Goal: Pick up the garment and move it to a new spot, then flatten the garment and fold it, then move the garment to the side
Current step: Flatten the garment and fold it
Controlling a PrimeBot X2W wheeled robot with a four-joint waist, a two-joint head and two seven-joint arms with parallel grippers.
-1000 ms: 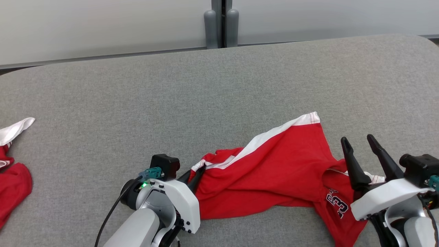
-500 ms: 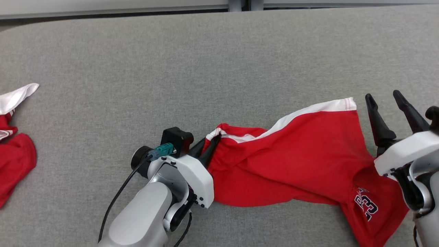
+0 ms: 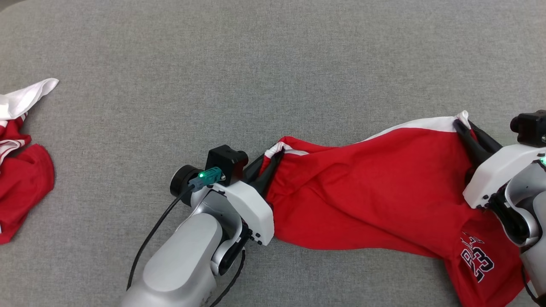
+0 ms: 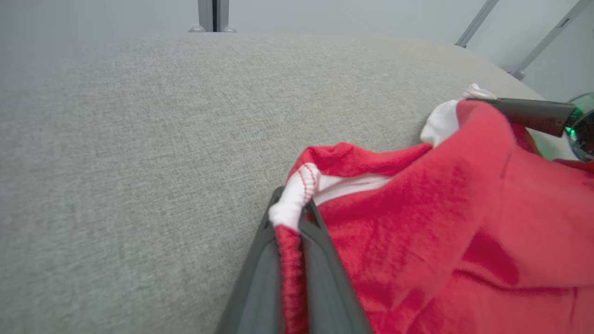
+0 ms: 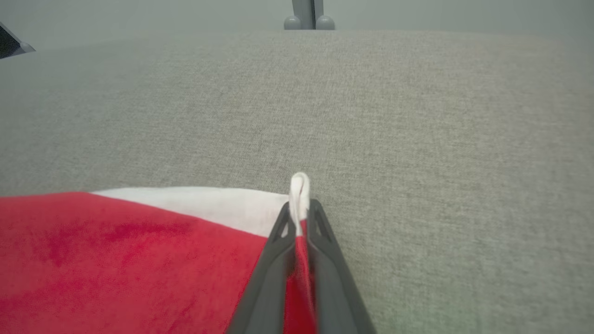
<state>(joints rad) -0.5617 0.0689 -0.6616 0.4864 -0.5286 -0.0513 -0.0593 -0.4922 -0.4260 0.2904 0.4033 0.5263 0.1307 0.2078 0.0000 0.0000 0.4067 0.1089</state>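
Right tool (image 3: 463, 123), wide a second ago, now pinches the white-trimmed corner of the red garment (image 3: 375, 187); left tool (image 3: 275, 157) clamps its other white hem over the worktop (image 3: 256, 64).

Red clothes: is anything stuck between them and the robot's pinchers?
No, nothing is in between. The left gripper and the right gripper each pinch the white-trimmed edge of the red garment directly.

Grey fabric table (image 3: 256, 64), red garment (image 3: 375, 183) across it, possibly second garment (image 3: 21, 183) left
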